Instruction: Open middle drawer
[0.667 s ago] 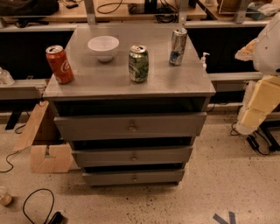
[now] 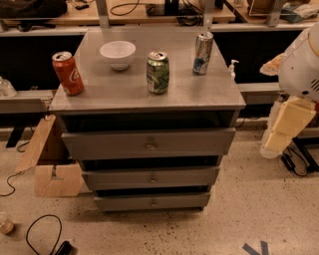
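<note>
The grey metal cabinet (image 2: 144, 97) has three stacked drawers. The middle drawer (image 2: 114, 178) is the second front down, long and flat, with a small round knob (image 2: 152, 178) at its centre. It sits pushed in, between the taller top drawer (image 2: 99, 144) and the lowest drawer (image 2: 124, 202). My gripper is in view. Its white and cream parts show at the right edge, apart from the cabinet and level with its upper half.
On the cabinet top stand a red soda can (image 2: 68, 73), a white bowl (image 2: 117, 54), a green can (image 2: 158, 72) and a silver can (image 2: 202, 53). A cardboard box (image 2: 50, 167) and cables (image 2: 42, 234) lie on the floor at left. A workbench (image 2: 149, 15) runs behind.
</note>
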`<state>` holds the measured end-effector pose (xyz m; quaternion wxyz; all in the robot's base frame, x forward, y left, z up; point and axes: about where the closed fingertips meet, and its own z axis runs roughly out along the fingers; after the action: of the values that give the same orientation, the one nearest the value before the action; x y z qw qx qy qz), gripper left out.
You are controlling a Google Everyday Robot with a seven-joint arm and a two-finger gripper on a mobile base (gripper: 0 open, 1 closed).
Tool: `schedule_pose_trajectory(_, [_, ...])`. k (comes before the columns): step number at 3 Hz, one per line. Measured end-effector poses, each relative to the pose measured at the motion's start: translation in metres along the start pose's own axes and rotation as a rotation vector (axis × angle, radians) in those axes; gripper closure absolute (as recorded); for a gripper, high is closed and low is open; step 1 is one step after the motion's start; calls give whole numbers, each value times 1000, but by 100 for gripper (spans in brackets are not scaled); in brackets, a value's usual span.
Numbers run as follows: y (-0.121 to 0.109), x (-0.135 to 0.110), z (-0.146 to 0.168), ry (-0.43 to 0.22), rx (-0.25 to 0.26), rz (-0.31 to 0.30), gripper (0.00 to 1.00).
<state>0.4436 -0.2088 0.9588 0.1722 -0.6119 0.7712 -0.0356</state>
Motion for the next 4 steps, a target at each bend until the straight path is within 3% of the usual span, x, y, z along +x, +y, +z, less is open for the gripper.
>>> schedule_pose_trajectory(1, [4,-1,41,-48,4,-13,0])
schedule_pose_trajectory(2, [12,5,113,-143,26,-26,0])
schedule_pose_trajectory(3, [2,3,159,-206,73,-37,0])
schedule_pose_trajectory(4, [-1,-3,225,-237,116,-64,0])
